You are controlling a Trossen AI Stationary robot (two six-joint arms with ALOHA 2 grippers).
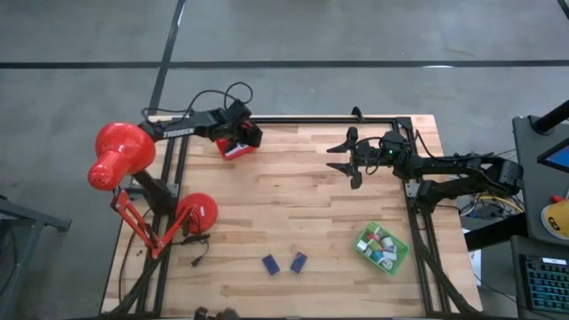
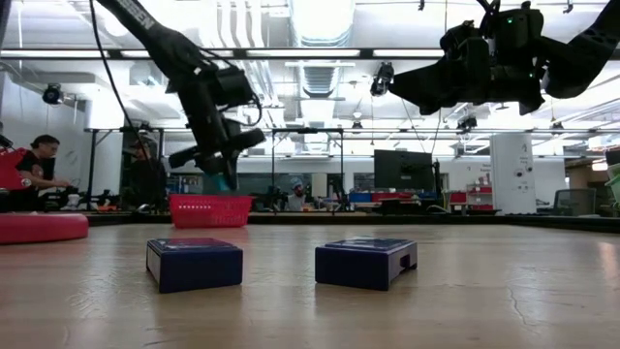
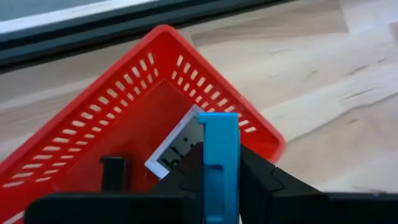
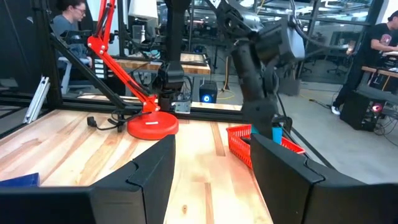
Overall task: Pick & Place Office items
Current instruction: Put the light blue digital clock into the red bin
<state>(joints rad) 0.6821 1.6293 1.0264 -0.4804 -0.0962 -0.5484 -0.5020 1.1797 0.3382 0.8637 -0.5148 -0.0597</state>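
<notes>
My left gripper (image 3: 219,186) hangs over the red tray (image 3: 93,124) at the table's far left and is shut on a teal piece (image 3: 218,155). The low view shows that teal piece (image 2: 225,180) just above the red tray (image 2: 210,209). A white-framed piece (image 3: 177,144) and a dark piece (image 3: 115,171) lie in the tray. My right gripper (image 1: 349,160) is open, raised over the far right of the table. Two navy blocks (image 1: 270,264) (image 1: 298,261) lie flat near the near edge. The green tray (image 1: 400,262) holds several small pieces. My left gripper pinches the teal piece between its two fingers (image 3: 261,177), which come from above and point down. The fingers are on the piece's two side faces; its free end (image 3: 218,124) sticks out past them. It is lifted clear, upright, above the red tray's inside.
A big red desk lamp (image 1: 120,156) stands at the table's left edge, its round base (image 1: 197,212) on the table with a cord beside it. Bare wood lies between the trays and the navy blocks. People sit in the room beyond the table.
</notes>
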